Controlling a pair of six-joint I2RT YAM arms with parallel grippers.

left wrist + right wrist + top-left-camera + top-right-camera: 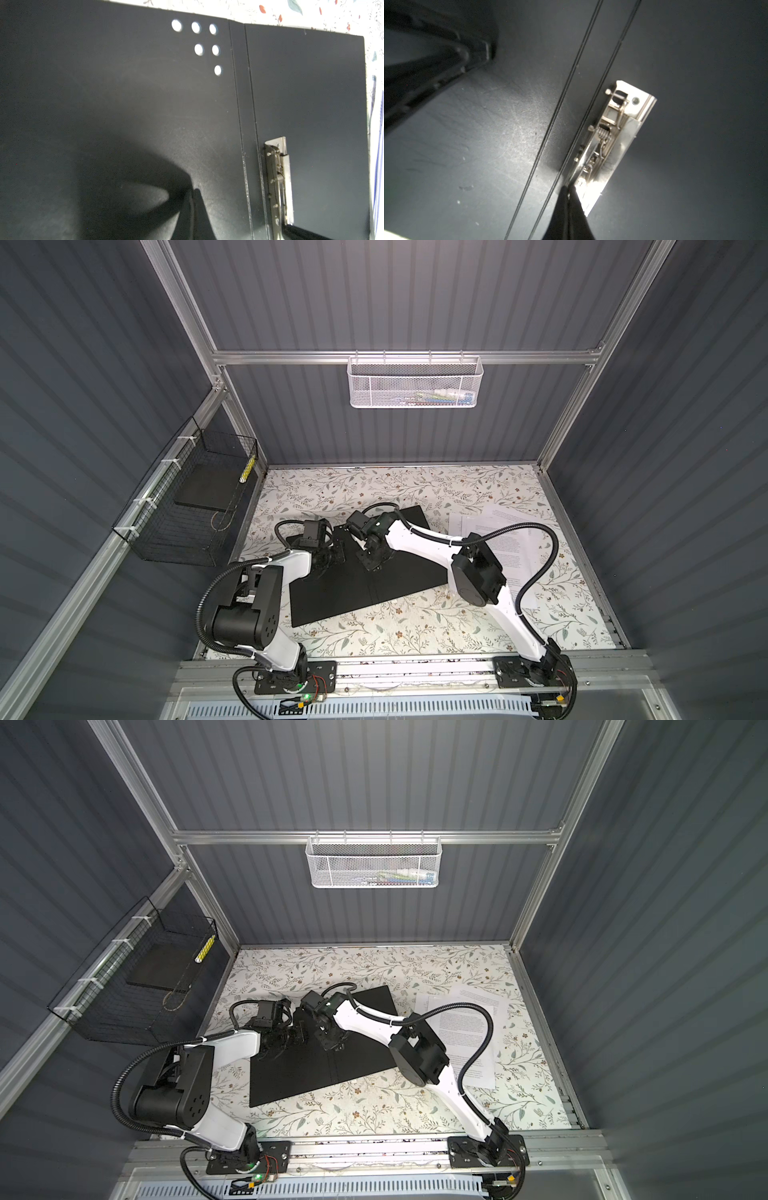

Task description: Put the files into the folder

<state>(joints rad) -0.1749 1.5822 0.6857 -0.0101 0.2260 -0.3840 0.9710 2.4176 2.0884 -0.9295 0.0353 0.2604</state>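
You find no legible label, brand or number in any view; the print on the files (523, 556) is too small to read.

The counter (415, 626) (374, 1110) is a pale sheet printed with leafy twigs and small brown flowers. Two things lie directly on it. The folder (332, 597) (299, 1073) (124, 93) (467, 145) lies open and flat near the middle, black inside facing up and turned askew to the counter's edges. Its metal clip (278, 182) (612, 141) sits just beside the spine creases. The files (519, 556) (461, 1040) lie just beside the folder's right half in both top views. They are white printed sheets, loosely fanned, with a thin strip of pattern showing between them and the folder's far corner. Bare pattern surrounds the folder on its other sides.
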